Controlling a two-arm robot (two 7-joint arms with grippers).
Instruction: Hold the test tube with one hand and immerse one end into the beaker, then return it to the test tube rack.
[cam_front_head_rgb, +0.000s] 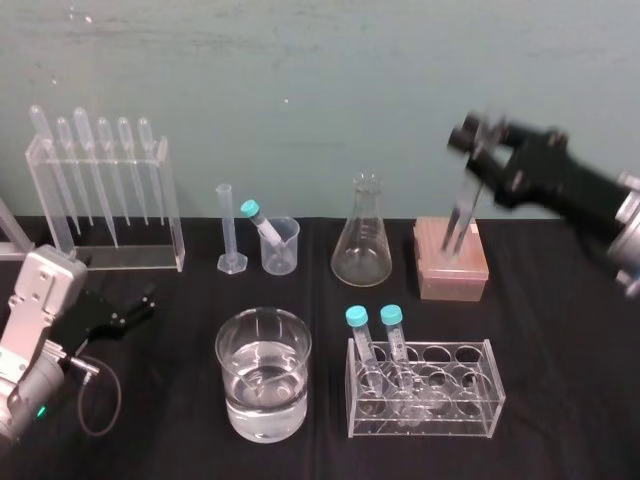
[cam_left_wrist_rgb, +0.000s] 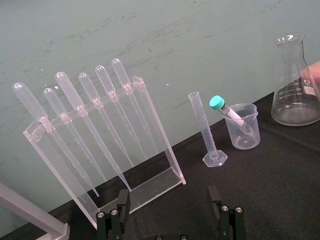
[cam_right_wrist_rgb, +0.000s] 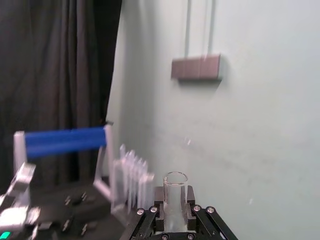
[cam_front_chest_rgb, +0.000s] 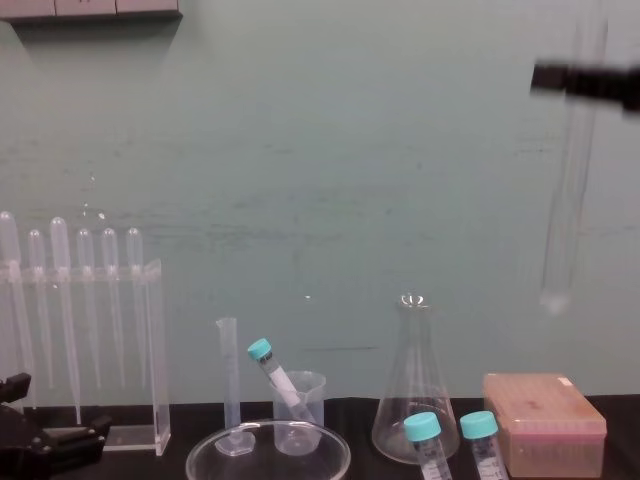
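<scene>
Head view first: a black table (cam_front_head_rgb: 560, 400) runs up to a pale green wall, with the glassware spread across it. The right arm reaches in from the right, and the right gripper (cam_front_head_rgb: 476, 163) is raised over the back right part of the table. At the back left stands a clear stand (cam_front_head_rgb: 105, 200) holding a row of pipettes. Near the front middle is the beaker (cam_front_head_rgb: 262, 375), part full of clear liquid, and just to its right a clear rack (cam_front_head_rgb: 425, 390) carries two teal-capped tubes. Behind these are a flask (cam_front_head_rgb: 362, 240) and, to its right, a pink lidded box.

The test tube (cam_front_head_rgb: 458, 220) is clamped near its open end between the right gripper's fingers and hangs down from them, slightly tilted. From the chest view the test tube (cam_front_chest_rgb: 565, 200) hangs in the air, its closed lower end well above the pink box and not touching it. In the right wrist view the tube's rim (cam_right_wrist_rgb: 175, 186) stands up just past the fingers (cam_right_wrist_rgb: 159, 206), which press on it from both sides.

The left gripper (cam_front_head_rgb: 140, 308) rests low at the front left of the table, well apart from the glassware; the left wrist view shows its fingers (cam_left_wrist_rgb: 122, 206) spread wide with nothing between them.

Smaller pieces sit at the back middle: a plastic cup (cam_front_head_rgb: 280, 245) with a teal-capped tube (cam_front_head_rgb: 262, 222) leaning in it, and a thin measuring cylinder (cam_front_head_rgb: 229, 230) just beside the cup.
</scene>
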